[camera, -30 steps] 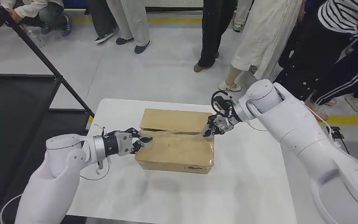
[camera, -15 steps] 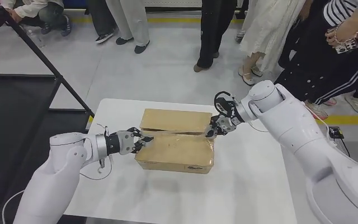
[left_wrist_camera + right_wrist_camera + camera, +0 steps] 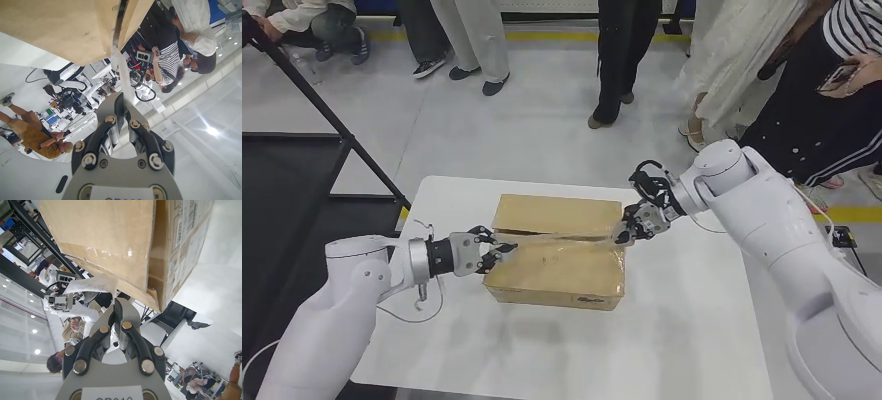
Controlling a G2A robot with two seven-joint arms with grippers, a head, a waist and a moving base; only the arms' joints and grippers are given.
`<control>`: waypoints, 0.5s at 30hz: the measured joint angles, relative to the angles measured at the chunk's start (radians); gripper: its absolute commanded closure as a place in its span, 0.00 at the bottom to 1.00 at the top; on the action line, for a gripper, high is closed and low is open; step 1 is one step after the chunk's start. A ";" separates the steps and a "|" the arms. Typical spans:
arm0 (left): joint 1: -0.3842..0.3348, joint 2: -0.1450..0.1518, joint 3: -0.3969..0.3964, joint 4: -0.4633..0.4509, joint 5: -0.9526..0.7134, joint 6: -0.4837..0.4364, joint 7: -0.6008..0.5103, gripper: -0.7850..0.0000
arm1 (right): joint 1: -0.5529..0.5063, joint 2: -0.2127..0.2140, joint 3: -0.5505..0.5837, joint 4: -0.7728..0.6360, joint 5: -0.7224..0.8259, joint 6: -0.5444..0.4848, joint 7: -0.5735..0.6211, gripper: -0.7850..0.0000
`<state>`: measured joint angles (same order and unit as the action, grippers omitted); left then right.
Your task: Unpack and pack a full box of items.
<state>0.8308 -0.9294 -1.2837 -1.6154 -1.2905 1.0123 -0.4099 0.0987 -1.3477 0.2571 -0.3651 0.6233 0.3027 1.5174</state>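
Two ends of a clear, glossy, crinkled tape strip, each pinched: one by the left gripper, one by the right gripper. From above, stretched along the top seam of the brown corrugated cardboard box between both sets of fingers, on a smooth white table.

From the left wrist, ribbed black pads closed flat on the strip, box edge just beyond the fingertips; flaps visibly parted, a mere line from above.

From the right wrist, fingers shut tight on a peeled, frosted flap of tape, torn box corner just beside the fingertips.
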 measured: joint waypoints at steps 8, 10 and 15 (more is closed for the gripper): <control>-0.012 0.021 0.045 0.009 -0.065 0.000 0.029 1.00 | 0.007 -0.019 -0.034 0.031 -0.009 0.005 -0.005 1.00; -0.018 0.025 0.052 0.013 -0.079 0.000 0.034 1.00 | 0.009 -0.023 -0.041 0.040 -0.007 0.002 -0.002 1.00; -0.034 0.034 0.069 0.029 -0.129 0.000 0.042 1.00 | 0.012 -0.033 -0.054 0.068 0.007 0.003 -0.003 0.80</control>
<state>0.7966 -0.8958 -1.2144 -1.5861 -1.4193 1.0123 -0.3680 0.1111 -1.3805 0.2030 -0.2971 0.6303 0.3055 1.5147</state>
